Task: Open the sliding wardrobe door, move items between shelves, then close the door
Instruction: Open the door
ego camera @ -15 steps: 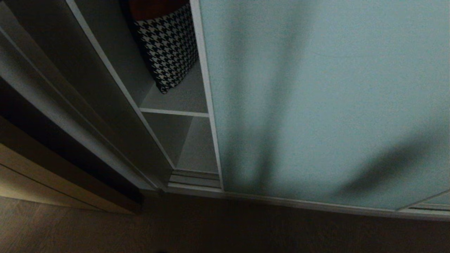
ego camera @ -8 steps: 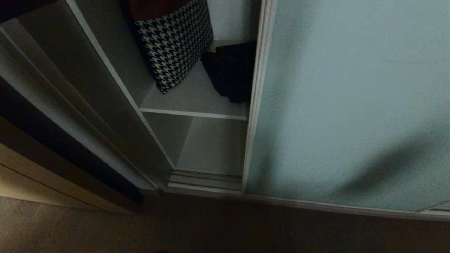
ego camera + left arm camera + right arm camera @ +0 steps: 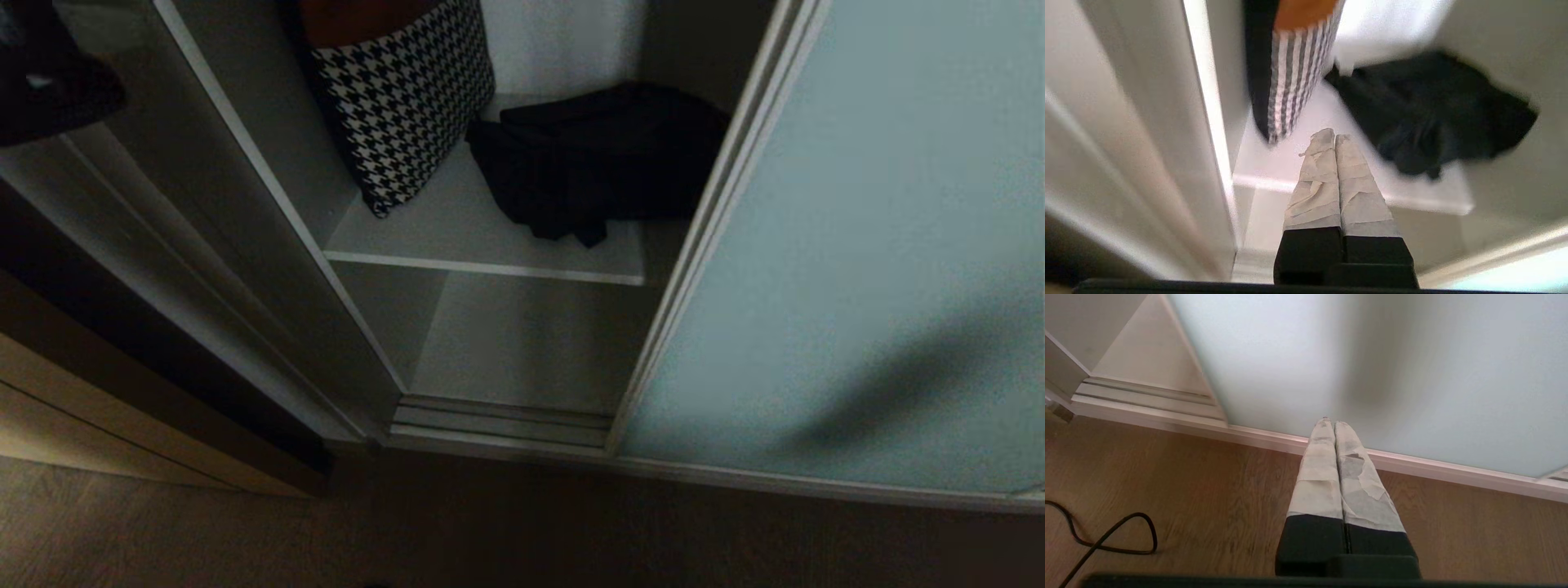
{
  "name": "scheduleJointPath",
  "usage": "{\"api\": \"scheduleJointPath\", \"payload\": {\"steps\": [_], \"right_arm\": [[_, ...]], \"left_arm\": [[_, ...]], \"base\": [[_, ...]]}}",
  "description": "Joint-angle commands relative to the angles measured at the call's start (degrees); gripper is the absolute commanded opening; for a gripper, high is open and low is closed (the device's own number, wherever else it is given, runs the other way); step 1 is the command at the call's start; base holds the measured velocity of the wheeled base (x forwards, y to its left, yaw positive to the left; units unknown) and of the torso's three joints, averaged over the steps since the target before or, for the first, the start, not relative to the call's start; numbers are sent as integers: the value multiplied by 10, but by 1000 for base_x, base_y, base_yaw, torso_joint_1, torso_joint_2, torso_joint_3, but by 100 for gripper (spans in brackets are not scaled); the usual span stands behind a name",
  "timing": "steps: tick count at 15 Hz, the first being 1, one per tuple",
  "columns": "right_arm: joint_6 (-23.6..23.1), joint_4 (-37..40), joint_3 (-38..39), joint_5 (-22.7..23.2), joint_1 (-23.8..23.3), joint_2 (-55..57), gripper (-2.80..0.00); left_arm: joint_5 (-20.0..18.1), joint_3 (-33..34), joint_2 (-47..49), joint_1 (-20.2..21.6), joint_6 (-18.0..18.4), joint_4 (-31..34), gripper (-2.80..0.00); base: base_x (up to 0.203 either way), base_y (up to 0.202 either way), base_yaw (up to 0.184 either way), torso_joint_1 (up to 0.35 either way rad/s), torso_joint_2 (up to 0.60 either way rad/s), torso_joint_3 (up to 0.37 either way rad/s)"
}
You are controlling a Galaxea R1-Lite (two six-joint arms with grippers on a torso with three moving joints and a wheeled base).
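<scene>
Frosted sliding wardrobe door (image 3: 857,269) slid partly open, right of the upper shelf (image 3: 457,237), houndstooth cloth (image 3: 400,98) and black fabric (image 3: 596,159) on that shelf, left gripper (image 3: 1329,136) fingers pressed together before it, empty, right gripper (image 3: 1329,424) fingers together above wood floor (image 3: 1188,506).

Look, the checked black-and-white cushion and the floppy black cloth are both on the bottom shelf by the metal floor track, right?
Not quite. The black-and-white houndstooth cushion and the soft black fabric bundle do lie side by side, but on the upper pale grey-white shelf. The head view shows the lower board, next to the ridged silver floor track, with nothing on the part in view.
</scene>
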Motion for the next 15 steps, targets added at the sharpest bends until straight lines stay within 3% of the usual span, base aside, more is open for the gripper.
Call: {"api": "scheduleJointPath", "payload": {"steps": [1, 4, 8, 12, 15], "right_arm": [[0, 0, 0, 0, 0, -1, -280], [0, 0, 0, 0, 0, -1, -280], [0, 0, 0, 0, 0, -1, -280], [0, 0, 0, 0, 0, -2, -280], [0, 0, 0, 0, 0, -1, -280]], "left_arm": [[2, 44, -25, -1, -2, 1, -280], [-12, 94, -17, -4, -5, 1, -280], [-45, 86, 59, -6, -7, -4, -280], [-58, -22, 183, -5, -44, -1, -280], [-57, -147, 276, -4, -93, 21, -280]], "base": [[0, 0, 0, 0, 0, 0], [0, 0, 0, 0, 0, 0], [0, 0, 0, 0, 0, 0], [0, 0, 0, 0, 0, 0], [0, 0, 0, 0, 0, 0]]}}
